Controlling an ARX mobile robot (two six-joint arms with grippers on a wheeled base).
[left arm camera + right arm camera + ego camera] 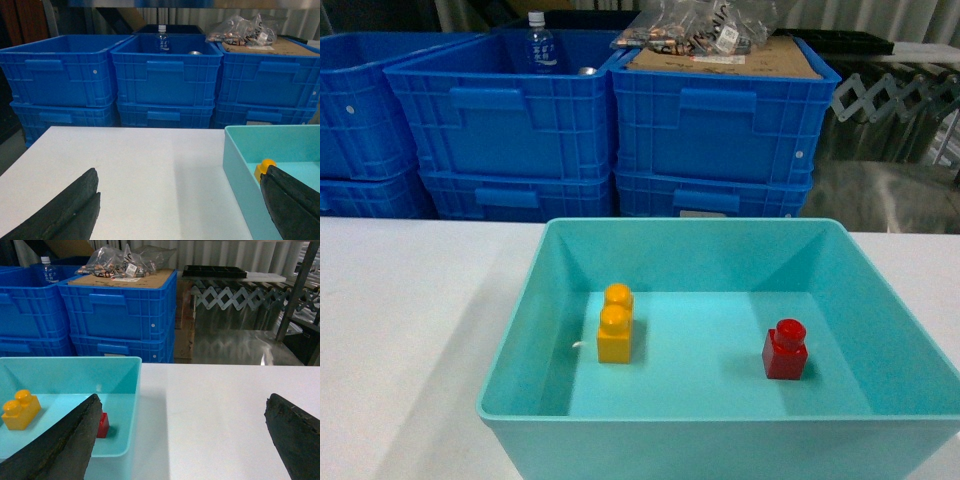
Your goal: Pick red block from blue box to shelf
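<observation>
The red block [785,350] stands upright on the floor of the blue box [720,232], right of centre, with its stud on top. In the right wrist view the red block [103,424] peeks out beside the left finger, inside the box [131,405]. My right gripper [183,405] is open over the white table, just right of the box, and holds nothing. My left gripper [180,192] is open and empty, low over the table left of the box [239,165]. A slim steel upright of the shelf [296,290] shows at far right. Neither gripper appears in the head view.
An orange-yellow two-stud brick [615,323] sits in the box's left half. Stacked royal-blue crates [510,120] line the far side of the table, one holding a water bottle [541,43], another topped with cardboard and bags [720,45]. A folding lattice gate [240,297] stands behind.
</observation>
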